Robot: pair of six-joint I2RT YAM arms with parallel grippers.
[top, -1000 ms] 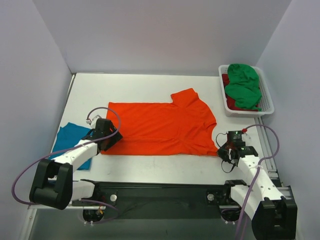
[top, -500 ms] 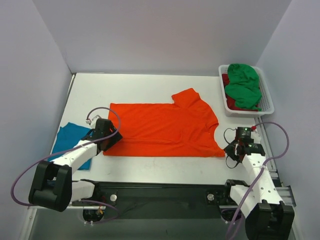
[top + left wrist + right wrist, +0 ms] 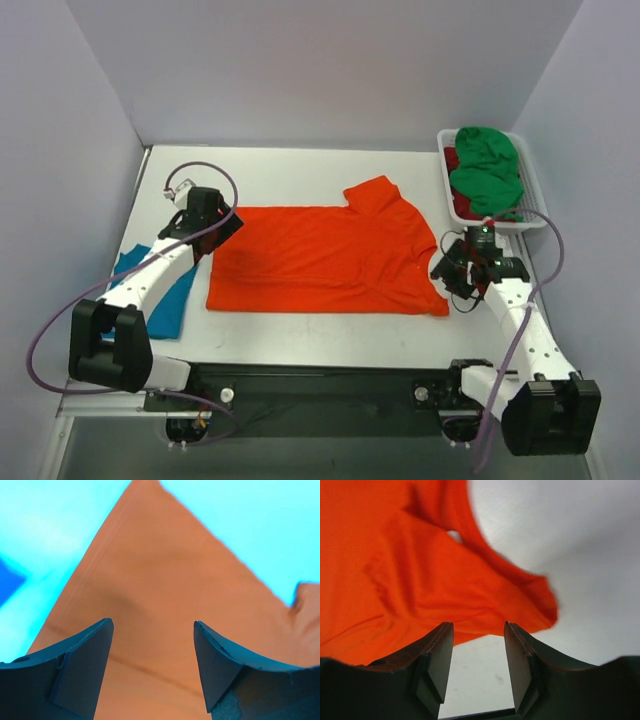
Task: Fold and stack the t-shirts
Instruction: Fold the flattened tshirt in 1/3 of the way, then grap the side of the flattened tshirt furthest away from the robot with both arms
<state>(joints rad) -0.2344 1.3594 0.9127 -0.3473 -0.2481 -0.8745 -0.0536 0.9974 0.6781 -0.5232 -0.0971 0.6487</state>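
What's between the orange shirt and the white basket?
Bare table, in the top external view, separates the orange shirt from the basket. The right gripper sits nearer the bases.

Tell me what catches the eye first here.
A bright orange t-shirt lies spread flat in the middle of the table. A green shirt is heaped in the white basket at the far right, and a teal shirt lies at the left edge.

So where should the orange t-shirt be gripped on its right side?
Likely the loose corner flap, approached low from the right edge: the orange t-shirt lies flat, and only that flap pokes toward the open right gripper.
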